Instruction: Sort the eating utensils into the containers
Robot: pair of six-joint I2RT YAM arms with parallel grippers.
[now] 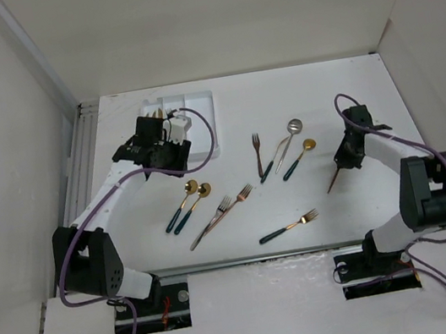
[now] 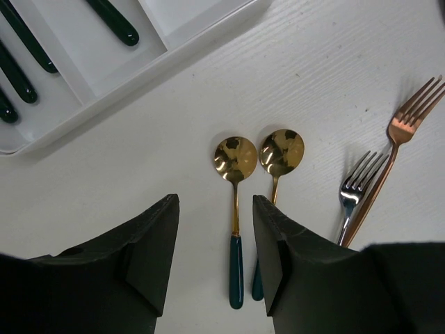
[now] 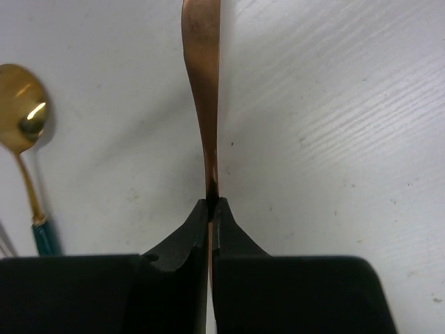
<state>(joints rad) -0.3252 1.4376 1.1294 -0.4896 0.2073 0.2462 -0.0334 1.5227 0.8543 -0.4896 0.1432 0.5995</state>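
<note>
The white tray (image 1: 200, 106) lies at the far left; in the left wrist view (image 2: 160, 59) several dark green handles (image 2: 115, 21) lie in its compartments. My left gripper (image 1: 166, 146) hangs open and empty over the tray's near edge, with its open fingers (image 2: 215, 229) above two gold spoons (image 2: 235, 156) with green handles. My right gripper (image 1: 347, 153) is shut on the all-copper knife (image 1: 333, 180). The knife's blade (image 3: 203, 83) sticks out past the closed fingertips (image 3: 212, 205), just above the table at the right.
On the table lie the two gold spoons (image 1: 192, 198), a silver fork (image 2: 358, 184) beside a copper fork (image 2: 410, 118), another fork (image 1: 259, 154), a silver spoon (image 1: 287, 141), a gold spoon (image 1: 300, 157) and a fork (image 1: 289, 226) near the front. White walls enclose the table.
</note>
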